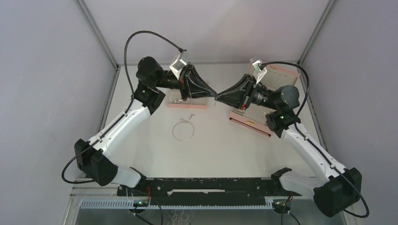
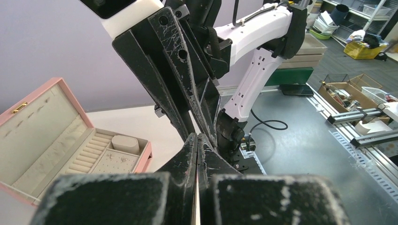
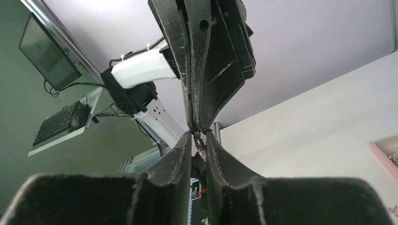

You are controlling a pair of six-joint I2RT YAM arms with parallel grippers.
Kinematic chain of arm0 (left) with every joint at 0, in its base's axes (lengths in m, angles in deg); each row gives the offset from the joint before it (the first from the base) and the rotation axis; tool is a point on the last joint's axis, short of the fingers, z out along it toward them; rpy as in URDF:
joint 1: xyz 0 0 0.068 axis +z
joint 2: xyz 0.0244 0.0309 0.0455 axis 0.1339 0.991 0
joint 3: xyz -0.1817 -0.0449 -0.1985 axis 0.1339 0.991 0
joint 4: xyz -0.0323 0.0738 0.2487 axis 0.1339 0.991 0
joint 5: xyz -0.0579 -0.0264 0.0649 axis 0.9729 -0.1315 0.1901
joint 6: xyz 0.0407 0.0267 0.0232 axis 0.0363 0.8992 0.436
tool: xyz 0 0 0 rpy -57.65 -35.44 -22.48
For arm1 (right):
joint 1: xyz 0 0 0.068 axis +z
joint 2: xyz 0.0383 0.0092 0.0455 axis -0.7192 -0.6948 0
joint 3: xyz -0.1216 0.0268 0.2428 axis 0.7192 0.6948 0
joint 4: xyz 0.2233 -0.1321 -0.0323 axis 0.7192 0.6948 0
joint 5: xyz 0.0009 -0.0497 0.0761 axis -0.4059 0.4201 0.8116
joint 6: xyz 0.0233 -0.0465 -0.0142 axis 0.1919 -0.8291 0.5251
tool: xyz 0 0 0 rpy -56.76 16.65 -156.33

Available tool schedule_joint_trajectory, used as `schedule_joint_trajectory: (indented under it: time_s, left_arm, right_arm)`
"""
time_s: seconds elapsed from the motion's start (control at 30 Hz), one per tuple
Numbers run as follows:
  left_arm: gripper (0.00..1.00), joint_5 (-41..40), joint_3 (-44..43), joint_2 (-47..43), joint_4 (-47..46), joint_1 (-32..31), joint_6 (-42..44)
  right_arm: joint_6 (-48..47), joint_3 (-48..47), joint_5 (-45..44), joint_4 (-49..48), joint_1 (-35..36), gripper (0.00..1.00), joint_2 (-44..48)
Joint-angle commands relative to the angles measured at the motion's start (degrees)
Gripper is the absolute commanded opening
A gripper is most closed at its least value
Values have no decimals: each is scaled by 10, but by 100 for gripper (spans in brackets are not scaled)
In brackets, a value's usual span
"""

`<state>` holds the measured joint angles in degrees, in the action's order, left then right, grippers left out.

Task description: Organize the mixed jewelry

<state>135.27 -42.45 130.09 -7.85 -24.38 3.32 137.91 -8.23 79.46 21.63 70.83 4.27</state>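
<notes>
**Overhead and wrist views, hand-over above the table.** The left gripper and the right gripper meet tip to tip in the air over the middle of the white table, the left reaching in from the left and the right from the right.

The left gripper's fingers are pressed flat together. In the right wrist view a small chain piece hangs from their tips. The right gripper's fingers stand narrowly apart on either side of this piece. Whether they already pinch it cannot be told.

The wire hoop lies flat on the table, nearer the arm bases and apart from both grippers. A tiny silver piece lies just beyond the hoop, between it and the pink tray. More small silver pieces rest in the tray's left end, beneath the left arm's wrist.

The pink box sits open on the right side of the table under the right arm, its cream lining with ring rolls and small compartments exposed.
</notes>
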Motion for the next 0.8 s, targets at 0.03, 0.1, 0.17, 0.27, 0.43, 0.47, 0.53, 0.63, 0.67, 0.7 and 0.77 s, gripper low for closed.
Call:
schedule_joint_trajectory:
  time_s: [0.03, 0.1, 0.17, 0.27, 0.43, 0.47, 0.53, 0.63, 0.67, 0.7, 0.77]
  left_arm:
    - [0, 4, 6, -14, -20, 3, -8]
    - [0, 5, 7, -13, -21, 3, -8]
    - [0, 4, 6, -12, -22, 3, -8]
    - [0, 2, 7, -13, -22, 3, -10]
    - [6, -2, 6, -8, -23, 3, -16]
    - [10, -5, 5, -7, -23, 3, -19]
    - [19, -11, 4, -5, -23, 4, -25]
    - [30, -24, 3, -4, -24, 7, -33]
    - [37, -27, 3, -4, -24, 8, -35]
    - [42, -33, 4, -4, -24, 9, -36]
    - [50, -37, 4, -6, -24, 11, -39]
  right_arm:
    - [1, -25, 3, -25, 3, 19, 5]
    - [0, -25, 4, -25, 3, 11, 4]
    - [1, -25, 4, -26, 3, 0, 3]
    - [3, -25, 4, -25, 3, 0, 5]
    - [-8, -25, -3, -8, 3, 0, 15]
    - [-13, -25, -4, -2, 3, 0, 18]
    - [-23, -25, -7, 12, 3, 0, 23]
    - [-47, -25, -15, 45, 3, 0, 32]
    - [-56, -25, -17, 59, 3, 0, 35]
    - [-63, -25, -18, 73, 2, 0, 39]
    - [-80, -25, -20, 103, 0, 0, 46]
